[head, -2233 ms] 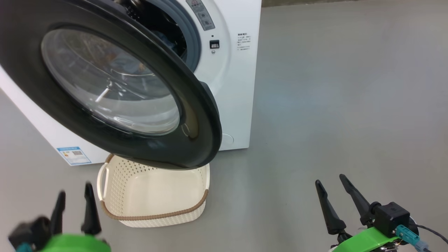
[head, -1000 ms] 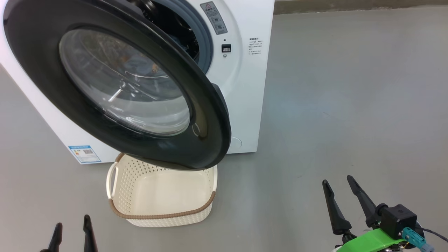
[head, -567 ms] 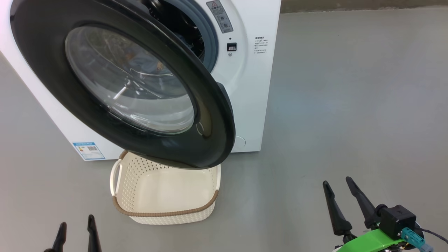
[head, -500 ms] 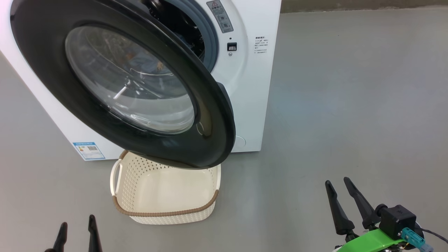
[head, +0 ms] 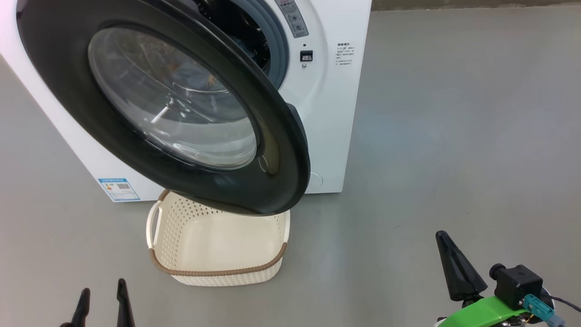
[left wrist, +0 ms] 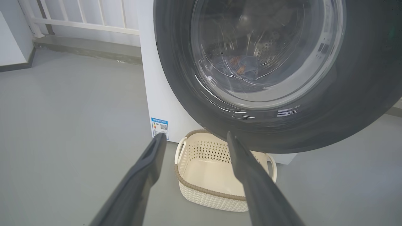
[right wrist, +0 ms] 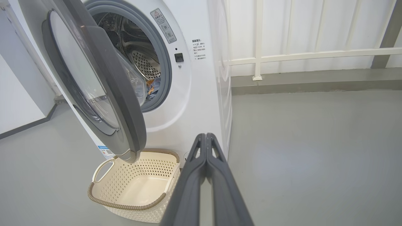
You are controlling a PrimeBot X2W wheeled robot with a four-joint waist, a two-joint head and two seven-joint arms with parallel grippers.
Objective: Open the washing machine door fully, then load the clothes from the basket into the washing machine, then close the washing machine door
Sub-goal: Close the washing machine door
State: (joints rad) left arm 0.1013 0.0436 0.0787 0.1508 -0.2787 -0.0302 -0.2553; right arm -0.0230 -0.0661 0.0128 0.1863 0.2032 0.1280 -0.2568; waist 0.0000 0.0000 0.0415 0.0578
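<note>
In the head view, the washing machine door (head: 68, 91) stands swung out from the white washing machine (head: 331, 118), its black ring and glass bowl facing the camera and overhanging the far part of the basket (head: 218, 274). The basket sits on the grey floor (head: 454, 136) just in front of the machine, beside a blue label sticker (head: 119, 189). Bits of the clothes (head: 206, 81), blue with an orange spot, show through the glass. The left claw (head: 102, 294) rises at the lower left with its fingers spread and nothing between them. The right claw (head: 442, 238) at the lower right has its fingers pressed together, holding nothing.

In the left wrist view, the spread dark fingers (left wrist: 147, 163) frame the basket, well short of it. The door hangs above the basket, and the clothes lie behind the glass against the perforated steel drum (left wrist: 267, 50).

In the right wrist view, the pressed-together fingers (right wrist: 220, 175) point towards the machine's lower front corner, apart from it. The door is seen edge-on and partly open, and the clothes rest inside the drum behind the grey rubber ring (right wrist: 165, 62). A white railing (right wrist: 282, 56) runs along the wall to the right.
</note>
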